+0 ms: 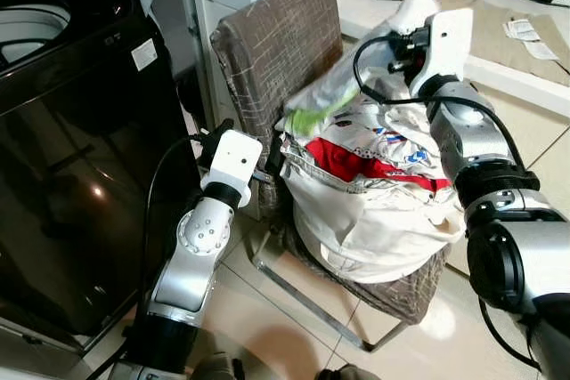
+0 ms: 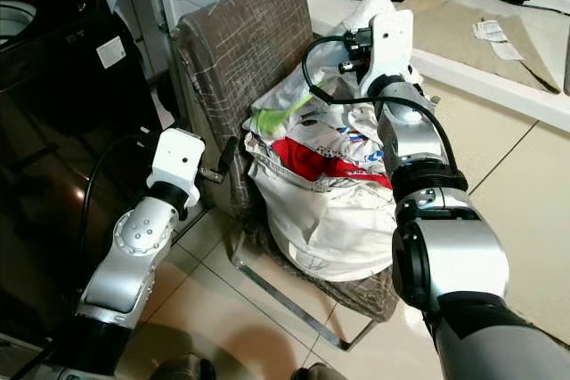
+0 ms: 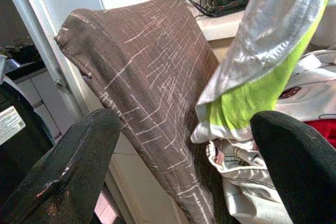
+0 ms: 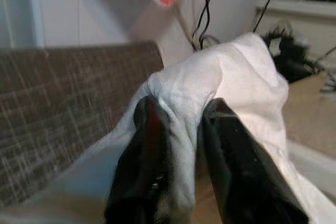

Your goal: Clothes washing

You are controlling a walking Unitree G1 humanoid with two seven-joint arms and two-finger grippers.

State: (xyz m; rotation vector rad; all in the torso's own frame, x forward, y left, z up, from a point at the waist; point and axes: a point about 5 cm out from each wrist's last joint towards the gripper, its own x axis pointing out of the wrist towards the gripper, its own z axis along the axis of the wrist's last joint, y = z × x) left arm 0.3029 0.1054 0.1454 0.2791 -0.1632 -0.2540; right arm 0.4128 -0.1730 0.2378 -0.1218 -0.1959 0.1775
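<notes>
While lifting, right gripper (image 4: 178,129): my fingers clamped on white garment (image 4: 220,77), above the pile
left gripper (image 3: 178,166): fingers apart, beside brown chair (image 1: 276,42) back
laundry pile (image 1: 374,184): heaped on chair seat (red piece on top)
washing machine (image 1: 71,131): at my left

A heap of clothes (image 1: 374,193), white, red and green, lies piled on the chair (image 1: 276,51) beside the black washer (image 1: 71,131).
</notes>
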